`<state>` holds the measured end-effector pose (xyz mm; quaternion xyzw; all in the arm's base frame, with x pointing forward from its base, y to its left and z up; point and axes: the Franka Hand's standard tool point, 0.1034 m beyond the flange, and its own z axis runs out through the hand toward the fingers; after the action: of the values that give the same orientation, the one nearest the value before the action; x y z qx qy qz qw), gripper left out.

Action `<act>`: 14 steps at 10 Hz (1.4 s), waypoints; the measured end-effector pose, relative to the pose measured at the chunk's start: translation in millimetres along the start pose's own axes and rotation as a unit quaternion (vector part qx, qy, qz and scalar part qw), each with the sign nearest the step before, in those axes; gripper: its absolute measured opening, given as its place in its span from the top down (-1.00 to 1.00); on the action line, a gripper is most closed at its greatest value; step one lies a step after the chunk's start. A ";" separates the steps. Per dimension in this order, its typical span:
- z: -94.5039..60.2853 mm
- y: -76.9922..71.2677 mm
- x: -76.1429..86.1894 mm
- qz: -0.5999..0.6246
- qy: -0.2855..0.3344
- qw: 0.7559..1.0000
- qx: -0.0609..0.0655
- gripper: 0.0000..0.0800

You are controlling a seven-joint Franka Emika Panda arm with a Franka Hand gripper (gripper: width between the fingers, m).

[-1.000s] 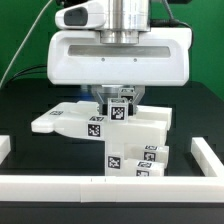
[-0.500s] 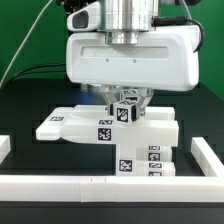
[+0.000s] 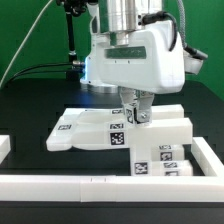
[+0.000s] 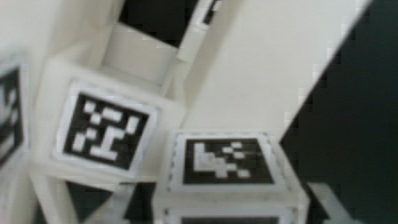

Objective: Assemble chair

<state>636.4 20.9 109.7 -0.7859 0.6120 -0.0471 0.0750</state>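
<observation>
The glossy white robot arm's two-finger gripper (image 3: 133, 112) stands low over the middle of the chair assembly (image 3: 120, 140), a cluster of chunky matte white plastic parts carrying small black-and-white square tags, resting on the black table (image 3: 30, 110). Its silver fingers (image 3: 139, 109) appear clamped on a small white tagged cube (image 3: 131, 116) standing on top of the assembly; the jaws are partly closed with the cube between them, though the wrist housing hides much of the contact, so the grip is judged rather than plainly seen.

The assembly comprises a flat white slab (image 3: 85, 130) reaching toward the exterior view's left, and a taller block of stacked tagged parts (image 3: 160, 158) toward the exterior view's right, near the long plain white border bar (image 3: 100, 184) along the front. A second border bar (image 3: 208, 160) runs just beside the block on that side.

The governing relation: the held cube lies directly beneath the gripper, not offset, at the junction where slab meets block. The assembly's long axis runs across the exterior view, left to right. Any coming move is judged to be a further slide toward the exterior view's right with a twist, not a reach.

The wrist view shows two tags (image 4: 103, 130) side by side on white faces at close range, blurred; it does not settle whether the cube is fully seated
</observation>
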 end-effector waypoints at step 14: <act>3.8 -10.5 -34.3 0.178 -0.015 0.983 -0.034 -0.48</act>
<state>638.6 56.8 108.4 -0.6672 0.7421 -0.0007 0.0642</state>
